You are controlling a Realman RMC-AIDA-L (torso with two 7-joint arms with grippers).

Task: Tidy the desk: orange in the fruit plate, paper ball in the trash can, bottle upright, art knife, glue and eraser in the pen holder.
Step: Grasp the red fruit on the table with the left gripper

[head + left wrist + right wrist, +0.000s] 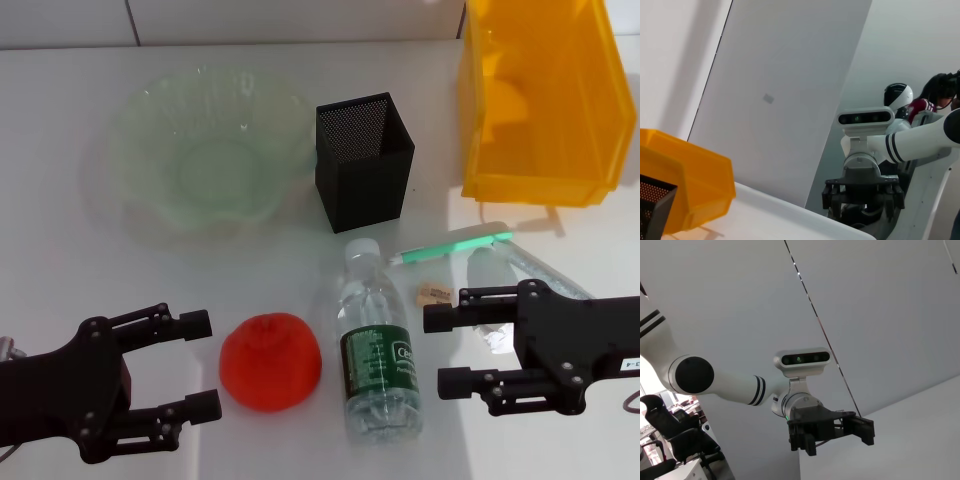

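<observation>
Both tools sat closest to the camera, low at the front of the table: the left tool (190, 365) had its fingers spread wide and empty, and the right tool (450, 350) was the same, open with nothing in it.

Big thing for the next move, I'd say: the orange (270, 361) lay just beside the left tool, straight off its open fingertips toward the middle of the table, so the left arm was clearly the nearer one. Looked like it would have to tip down and lower to get the fingers around it. The fruit plate (140, 180) was farther back on that same side, with nothing in it yet and nothing in between.

The bottle (375, 345) was lying on its side between the orange and the right tool, cap pointing away from the robot, long axis running front to back. It was close to the orange, so a sloppy grab could nudge it.

The eraser (434, 293) sat just past the right fingertips, with a green pen-like thing (450, 247) and some clear tube-like bit I couldn't identify near it. The pen holder (365, 160) stood upright mid-table, the trash can (545, 100) back right. The paper ball was on the table just under the right tool's open fingers.
</observation>
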